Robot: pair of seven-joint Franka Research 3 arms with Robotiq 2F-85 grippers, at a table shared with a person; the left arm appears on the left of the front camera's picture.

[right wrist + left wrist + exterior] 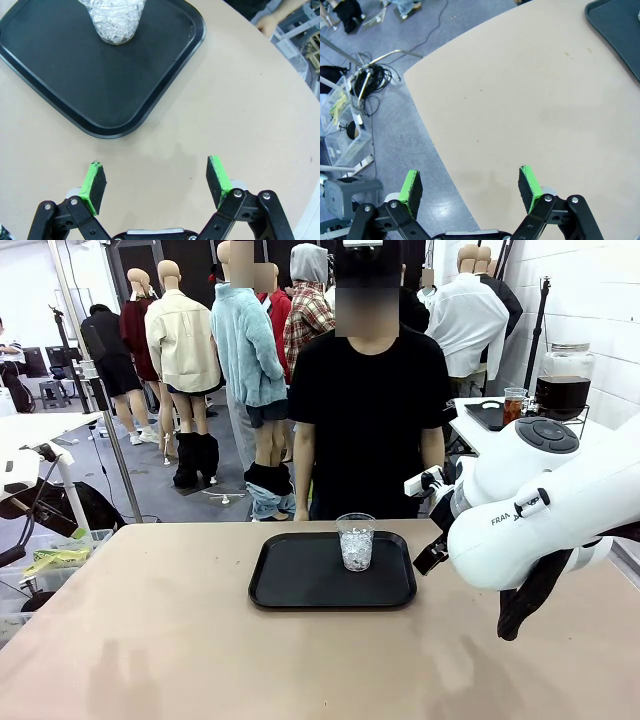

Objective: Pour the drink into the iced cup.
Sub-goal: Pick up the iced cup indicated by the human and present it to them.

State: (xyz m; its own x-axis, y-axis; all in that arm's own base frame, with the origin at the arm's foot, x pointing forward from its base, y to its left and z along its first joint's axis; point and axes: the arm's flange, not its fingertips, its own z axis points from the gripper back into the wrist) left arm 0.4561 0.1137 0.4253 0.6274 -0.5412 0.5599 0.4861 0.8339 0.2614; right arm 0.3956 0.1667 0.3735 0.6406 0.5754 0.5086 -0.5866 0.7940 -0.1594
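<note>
L gripper (pixel 470 182) + R gripper (pixel 156 181): both spread wide, empty.
You've got L over table (pixel 520 100) edge, R just beside tray (pixel 100 90); iced cup (pixel 355 540) upright on tray; drink (pixel 514 408) on side table (pixel 465 430), far right.

cup (pixel 355 540) on tray (pixel 300 585) | tray at table (pixel 150 640) centre | person (pixel 368 420) behind table
</note>
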